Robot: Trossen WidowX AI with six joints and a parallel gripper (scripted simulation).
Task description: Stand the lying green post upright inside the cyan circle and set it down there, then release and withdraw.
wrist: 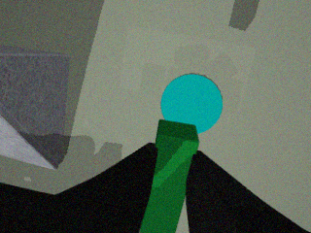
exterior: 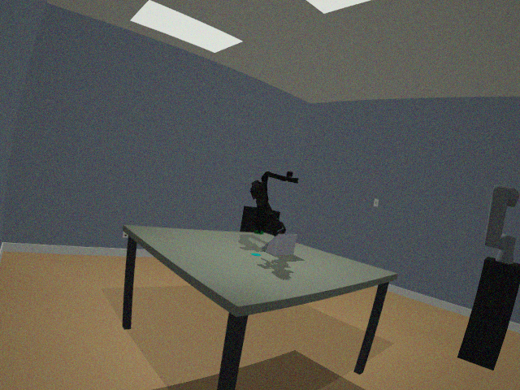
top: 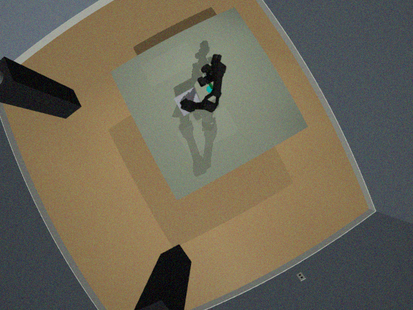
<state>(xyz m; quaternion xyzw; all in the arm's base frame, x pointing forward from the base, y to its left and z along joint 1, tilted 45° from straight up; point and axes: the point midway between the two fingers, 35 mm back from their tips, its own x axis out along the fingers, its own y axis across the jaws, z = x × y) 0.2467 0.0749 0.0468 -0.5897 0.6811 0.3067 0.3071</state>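
The green post [wrist: 170,186] [exterior: 258,231] [top: 210,85] is held between the dark fingers of my gripper [wrist: 172,156], which is shut on it. In the wrist view its near part runs out of the bottom of the picture and its far end overlaps the lower edge of the cyan circle [wrist: 191,99] [top: 209,89] [exterior: 255,254]. The circle is flat on the table. In the exterior view the post shows above the tabletop, behind the circle. Its exact tilt and height are hard to tell. The arm partly hides the post in the top view.
A pale grey block [top: 178,101] [exterior: 284,245] [wrist: 34,83] with a sloping side stands on the grey-green table [top: 266,110] [exterior: 201,268], close to the circle and the arm's base. Dark shadows of the arm fall on the table. A grey arm [exterior: 496,218] on a black pedestal stands apart.
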